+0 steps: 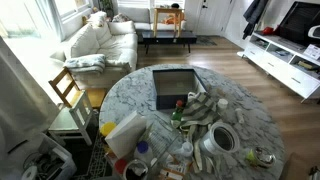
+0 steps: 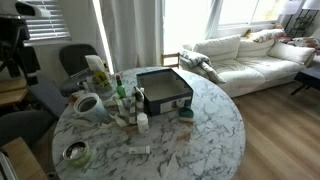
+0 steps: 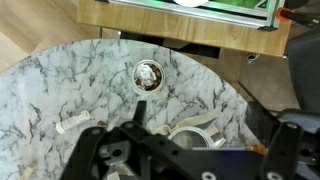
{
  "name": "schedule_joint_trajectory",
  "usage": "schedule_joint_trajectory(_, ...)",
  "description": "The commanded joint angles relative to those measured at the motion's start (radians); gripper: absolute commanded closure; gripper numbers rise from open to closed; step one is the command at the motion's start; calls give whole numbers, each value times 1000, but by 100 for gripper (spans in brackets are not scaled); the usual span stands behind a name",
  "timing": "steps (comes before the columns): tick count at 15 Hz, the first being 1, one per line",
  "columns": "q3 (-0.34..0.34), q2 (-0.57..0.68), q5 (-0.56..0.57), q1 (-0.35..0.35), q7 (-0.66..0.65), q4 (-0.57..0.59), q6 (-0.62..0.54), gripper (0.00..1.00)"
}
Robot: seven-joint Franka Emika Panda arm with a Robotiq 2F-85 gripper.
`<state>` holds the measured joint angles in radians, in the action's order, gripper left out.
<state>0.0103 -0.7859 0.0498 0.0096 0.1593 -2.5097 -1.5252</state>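
I have my pincer [image 3: 190, 152] spread wide near a small round tin [image 3: 148, 75] on the marble tabletop [image 3: 60, 90], the tin holding pale bits I cannot identify.

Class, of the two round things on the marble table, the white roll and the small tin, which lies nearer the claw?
The small tin: it lies nearer the claw, while the white roll lies farther off.
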Motion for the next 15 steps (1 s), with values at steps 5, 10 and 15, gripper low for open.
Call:
schedule_joint_trajectory(5,9,1,5,13,-7,2,2,0)
schedule_joint_trajectory(10,15,14,4,-5,-37,-24,-34,0)
schedule_joint_trajectory(15,115,-29,15,-16,66,-222,-443,0)
